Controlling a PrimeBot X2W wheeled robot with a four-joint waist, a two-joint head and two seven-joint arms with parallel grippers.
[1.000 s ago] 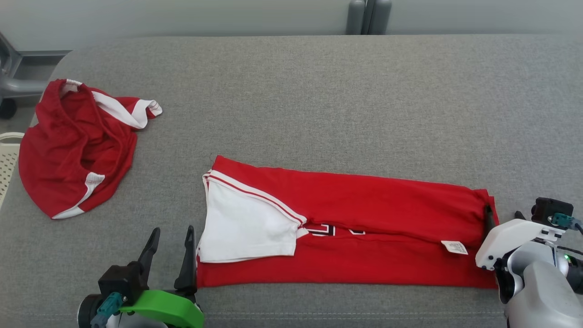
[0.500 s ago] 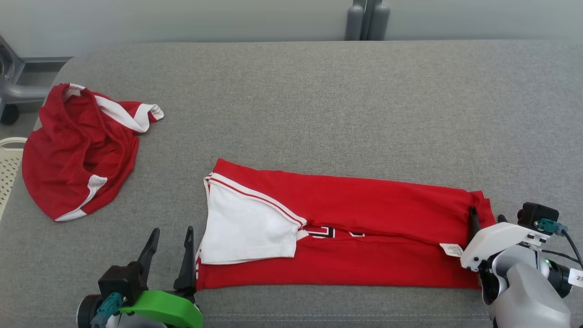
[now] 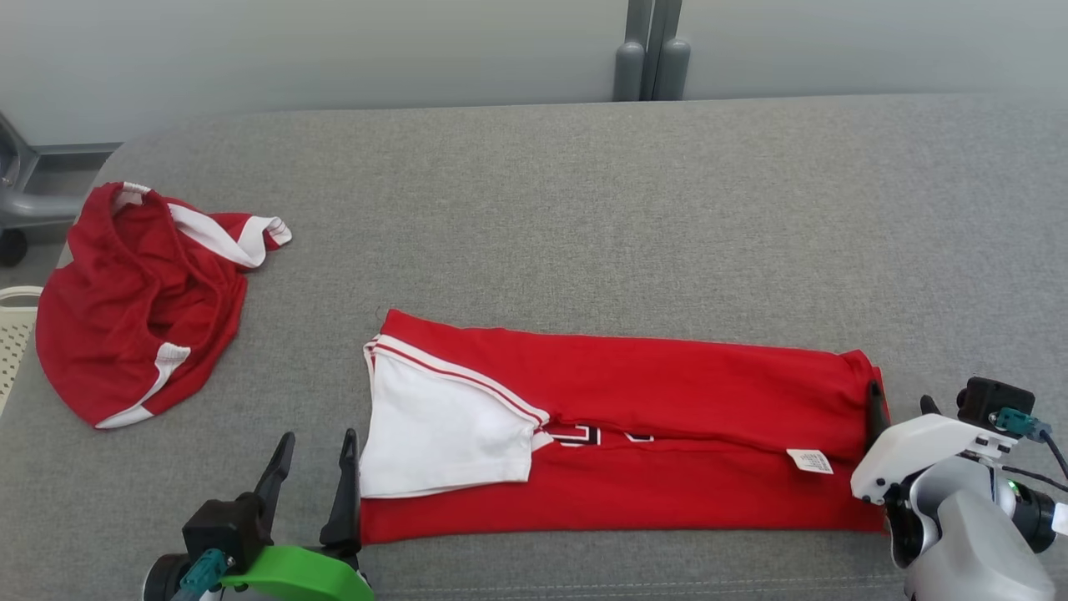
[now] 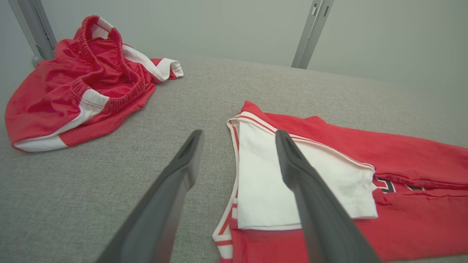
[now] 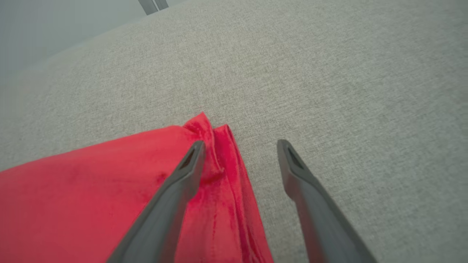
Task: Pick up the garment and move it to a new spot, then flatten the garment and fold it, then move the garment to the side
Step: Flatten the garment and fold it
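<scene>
A long folded red jersey with a white sleeve (image 3: pixel 667 417) lies lengthwise, left to right, on the grey fabric surface (image 3: pixel 584 209). The left claw (image 3: pixel 319 436) sits just beside its sleeve end, the right claw (image 3: pixel 899 396) straddles the opposite end; both gape wide, empty.

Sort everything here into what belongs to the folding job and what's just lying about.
Job: the folded red jersey, open left gripper at its white-sleeve end, open right gripper at its other end.
Lying about: crumpled red shorts, white basket, grey posts behind the table.
</scene>
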